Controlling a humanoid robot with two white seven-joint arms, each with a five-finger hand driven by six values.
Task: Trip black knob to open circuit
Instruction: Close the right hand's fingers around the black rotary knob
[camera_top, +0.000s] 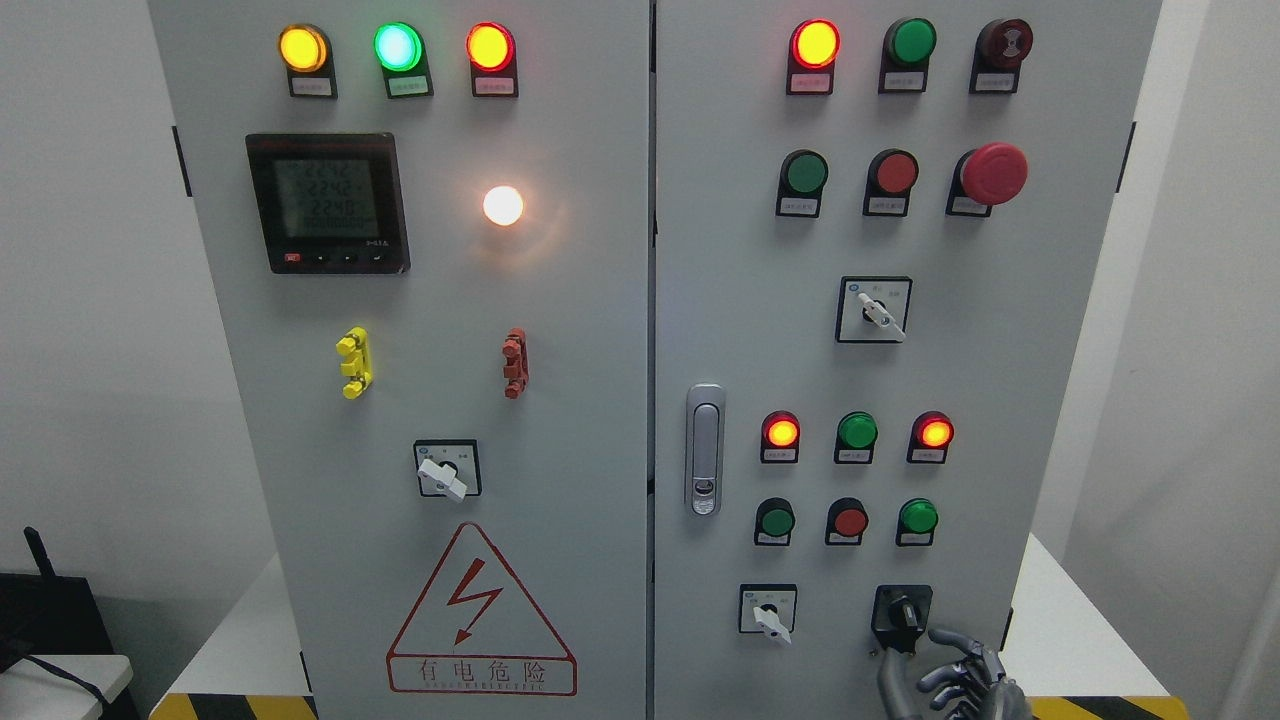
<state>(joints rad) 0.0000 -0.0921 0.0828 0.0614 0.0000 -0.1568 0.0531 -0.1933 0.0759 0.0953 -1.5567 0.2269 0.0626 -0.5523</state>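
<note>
Right hand (955, 680), fingers (948, 636) curled, just below black knob (903, 612); white selector (770, 618) beside.

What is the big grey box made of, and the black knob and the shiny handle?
The cabinet looks like painted sheet metal: flat, matte grey, with a door seam. The black knob seems to be plastic, dull and moulded. The door handle looks like polished metal, silvery with bright reflections.

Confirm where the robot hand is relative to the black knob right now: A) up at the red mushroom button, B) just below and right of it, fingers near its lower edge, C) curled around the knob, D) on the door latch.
B: the right hand sits at the bottom edge, just under the black knob, fingers not wrapped around it.
</note>
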